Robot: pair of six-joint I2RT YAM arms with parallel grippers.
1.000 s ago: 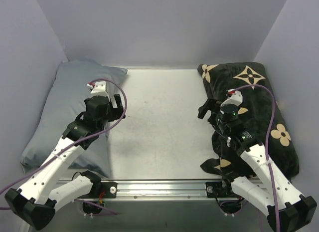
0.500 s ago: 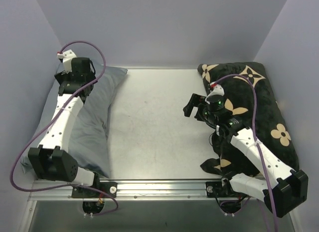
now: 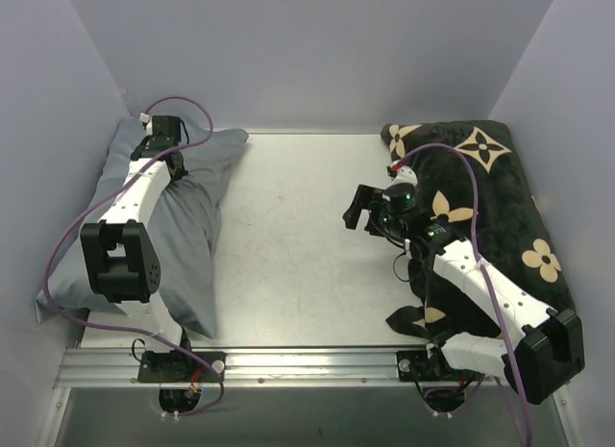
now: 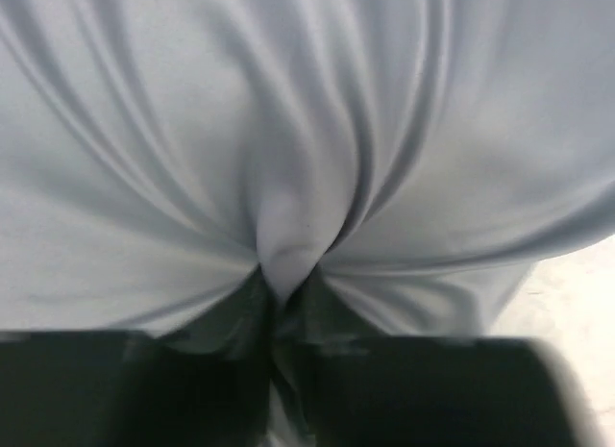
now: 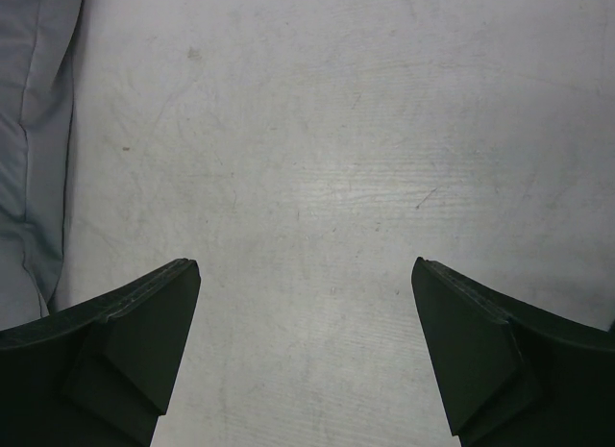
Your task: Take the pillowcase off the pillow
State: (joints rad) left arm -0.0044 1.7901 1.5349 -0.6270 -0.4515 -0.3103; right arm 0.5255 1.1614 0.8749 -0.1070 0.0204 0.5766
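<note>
The blue-grey pillowcase (image 3: 187, 240) lies along the table's left side; the pillow is hidden inside it. My left gripper (image 3: 165, 165) presses into its far end. In the left wrist view my left gripper (image 4: 281, 303) is shut on a pinched ridge of the pillowcase (image 4: 288, 130), with folds fanning out from the jaws. My right gripper (image 3: 357, 209) hangs over the bare table, right of centre. Seen from the right wrist, the right gripper (image 5: 306, 266) stands open with nothing between its fingers, and the pillowcase edge (image 5: 34, 130) shows at the left.
A black cushion (image 3: 500, 197) with tan flower and star motifs fills the right side under the right arm. Lilac walls close in on the left, the right and the back. A metal rail (image 3: 307, 362) runs along the near edge. Bare grey table (image 3: 298, 226) lies between the two cushions.
My left arm swung from the pillowcase's right edge to its far end, and its jaws closed on a fold of cloth. My right gripper moved left over the table, still open.
</note>
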